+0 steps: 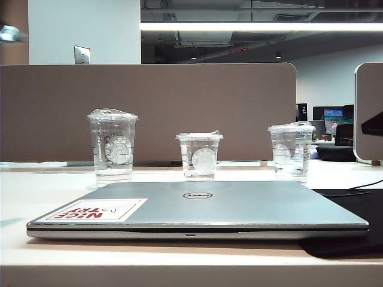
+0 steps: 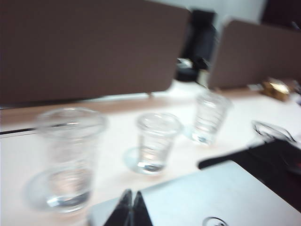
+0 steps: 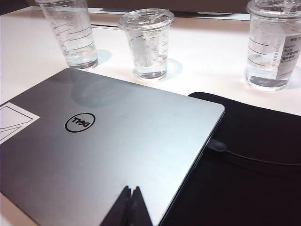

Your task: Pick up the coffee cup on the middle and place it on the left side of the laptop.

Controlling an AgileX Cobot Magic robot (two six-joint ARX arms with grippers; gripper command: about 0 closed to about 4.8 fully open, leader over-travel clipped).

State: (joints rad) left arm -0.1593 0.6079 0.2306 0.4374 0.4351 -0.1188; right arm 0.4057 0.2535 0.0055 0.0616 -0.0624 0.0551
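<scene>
A: In the exterior view, where is the coffee cup (image 1: pixel 200 155) placed?

B: It is seen upright on the white table (image 1: pixel 36 197), in the middle of a row of three clear cups, just behind the closed laptop (image 1: pixel 203 209). The tall domed cup (image 1: pixel 113 145) stands to its left, the lined cup (image 1: pixel 291 149) to its right. Only a bit of each arm is shown in this view.

A: And from the left wrist?

B: The picture is blurred, yet the left gripper (image 2: pixel 130 211) is made out with its fingertips pressed together – clenched, nothing held. It is poised over the near left corner of the laptop (image 2: pixel 211 197); the coffee cup (image 2: pixel 156 147) lies ahead of it and slightly towards the right side of the table, beyond the laptop's far edge.

A: The right wrist?

B: The right gripper (image 3: pixel 131 207) is likewise seen closed and empty, over the laptop lid (image 3: pixel 108 155) near its right edge, beside the black mat (image 3: pixel 254 155). The coffee cup (image 3: pixel 147 43) lies ahead and only a little off its line.

A: Which arm is judged nearer?

B: The cup is reachable by either, but the left one is judged better placed – the drop spot left of the laptop lies on its side. The cup's long axis is vertical, so a level approach with jaws opened first would be called for.
</scene>
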